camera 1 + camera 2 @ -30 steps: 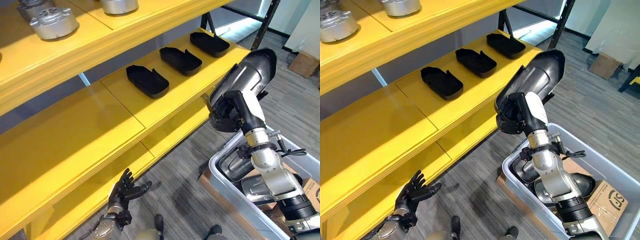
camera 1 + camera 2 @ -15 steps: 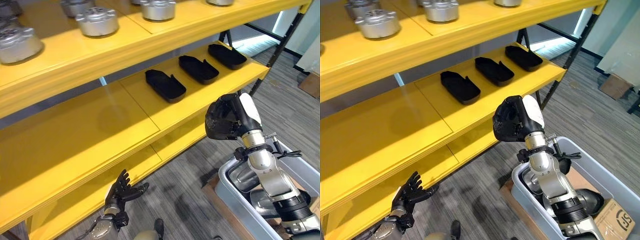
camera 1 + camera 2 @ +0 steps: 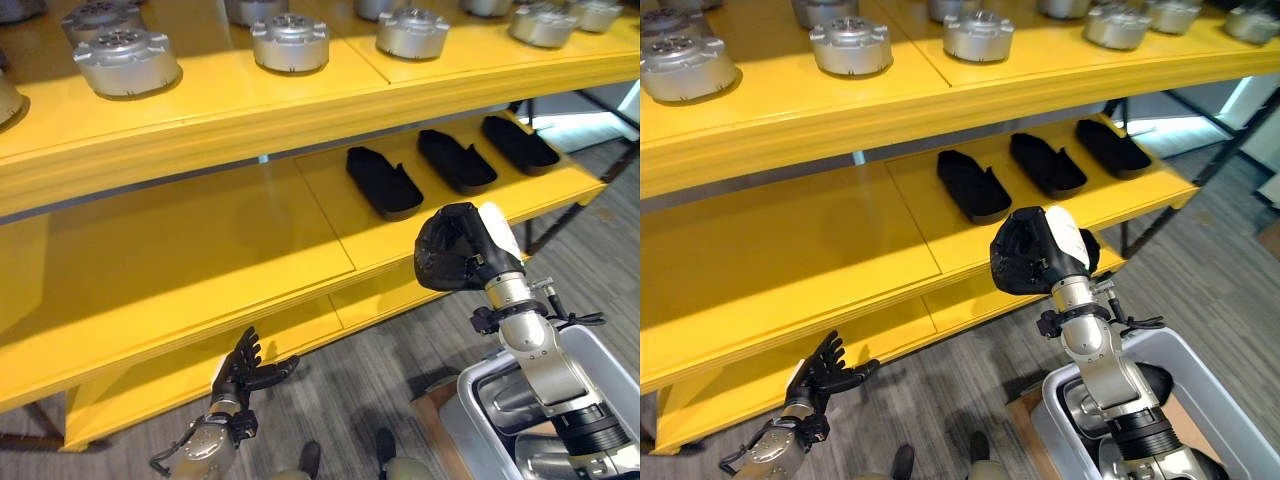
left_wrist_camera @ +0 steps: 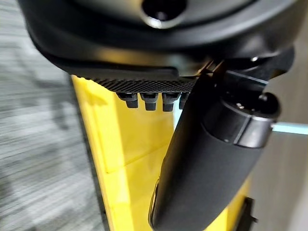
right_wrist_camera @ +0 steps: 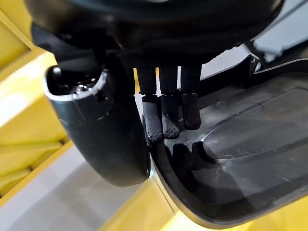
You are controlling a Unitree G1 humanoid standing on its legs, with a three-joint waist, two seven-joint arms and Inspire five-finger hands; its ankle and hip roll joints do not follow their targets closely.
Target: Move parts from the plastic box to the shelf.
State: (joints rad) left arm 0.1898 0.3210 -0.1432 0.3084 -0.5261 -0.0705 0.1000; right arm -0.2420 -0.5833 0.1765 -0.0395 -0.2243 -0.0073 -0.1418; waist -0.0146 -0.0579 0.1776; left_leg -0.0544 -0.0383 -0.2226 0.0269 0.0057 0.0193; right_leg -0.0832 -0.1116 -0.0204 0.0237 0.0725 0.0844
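My right hand [image 3: 1040, 250] is raised in front of the yellow shelf [image 3: 200, 250], and its fingers [image 5: 163, 118] are curled over the rim of a black tray-shaped part [image 5: 240, 159], with the thumb on the other side. From the head camera the part is mostly hidden behind the hand, so I cannot tell which way its long axis runs. The hand hangs just off the front edge of the middle board, to the right of its seam. Three matching black parts [image 3: 383, 182] already lie in a row there, each with its long axis pointing from the back of the shelf to the front. The open spot is to the left of that row, up and to the left of my hand. Round silver parts [image 3: 289, 41] sit on the top board. The grey plastic box [image 3: 1200, 385] is below my right arm. My left hand [image 3: 240, 370] hangs low by the bottom board, fingers spread and empty.

Compared with a second ago, the camera has swung up and left, more of the top board shows, and the held part has turned mostly behind the hand.
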